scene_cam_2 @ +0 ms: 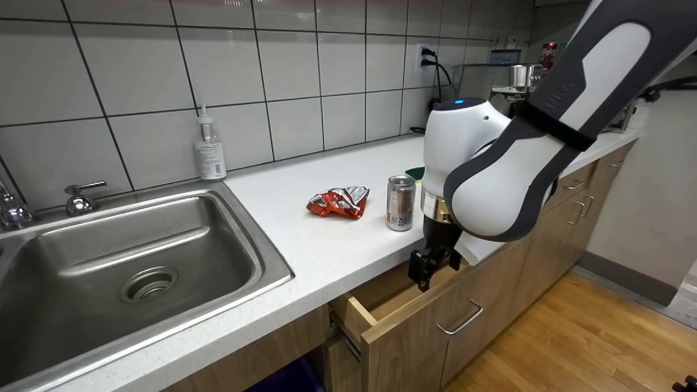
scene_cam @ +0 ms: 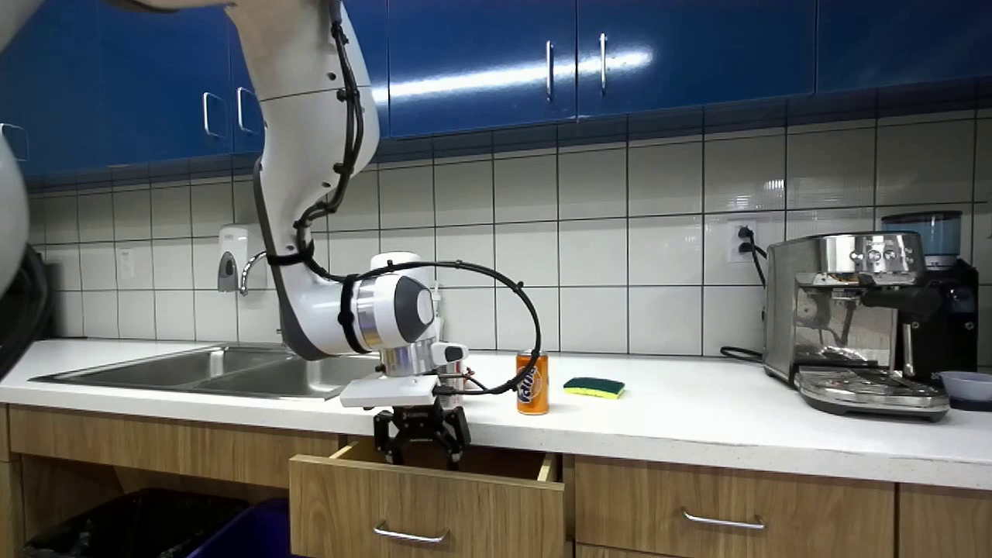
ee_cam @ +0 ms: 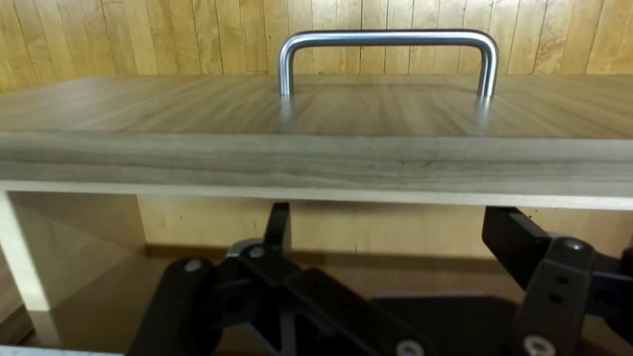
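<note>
a: how does the tool (ee_cam: 388, 222) stand?

b: jaws wide apart. in the wrist view one rises left of centre, the other toward the right, and the gap between them is free.

a: where is it?

b: lower centre in an exterior view, reaching down into the pulled-out drawer (scene_cam: 349, 496), just behind the front panel (ee_cam: 316, 160).

a: touching it?

b: i can't tell; the tips end close to the panel's pale inner edge, and the handle (ee_cam: 389, 38) juts out at the top of the wrist view.

a: what's around, from the left?

b: in an exterior view the sink (scene_cam_2: 98, 305) fills the lower left, a soap bottle (scene_cam_2: 211, 159) at its far corner. near the centre lies a crumpled red wrapper (scene_cam_2: 338, 203), then a silver can (scene_cam_2: 400, 206) stands upright on the bench (scene_cam_2: 283, 207), just beyond the drawer.

a: further right?

b: in an exterior view an orange can (scene_cam: 535, 391) stands upright right of centre, near the bench's front edge. a green sponge (scene_cam: 594, 387) lies to its right, and a coffee machine (scene_cam: 837, 318) stands at the far right beside a grinder (scene_cam: 957, 302).

a: anything in the way?

b: the front panel stands between tool and handle; the arm's (scene_cam: 310, 139) cable (scene_cam: 519, 288) crosses before the orange can.
</note>
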`<state>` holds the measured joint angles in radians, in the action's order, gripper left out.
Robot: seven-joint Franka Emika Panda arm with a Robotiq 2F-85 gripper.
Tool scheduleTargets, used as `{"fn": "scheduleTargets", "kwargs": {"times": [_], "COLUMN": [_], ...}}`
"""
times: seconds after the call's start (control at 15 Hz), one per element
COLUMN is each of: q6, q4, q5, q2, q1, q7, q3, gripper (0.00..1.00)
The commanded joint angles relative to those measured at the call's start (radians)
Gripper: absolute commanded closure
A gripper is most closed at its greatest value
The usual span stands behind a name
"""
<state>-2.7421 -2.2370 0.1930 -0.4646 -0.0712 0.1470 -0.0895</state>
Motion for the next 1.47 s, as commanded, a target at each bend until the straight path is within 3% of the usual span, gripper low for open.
{"fn": "scheduleTargets", "kwargs": {"times": [0.0, 0.4, 1.4], "q6": [-0.045, -0.098, -0.025], "q4": [-0.065, -0.124, -0.227], "q5": [-0.020, -0.032, -0.190], "q2": [0.037, 0.066, 0.173], "q1": [-0.019, -0.027, 0.019], "q7": [0.023, 0.024, -0.014], "q3": [-0.005, -0.005, 0.060], "gripper": [0.00, 0.00, 0.00]}}
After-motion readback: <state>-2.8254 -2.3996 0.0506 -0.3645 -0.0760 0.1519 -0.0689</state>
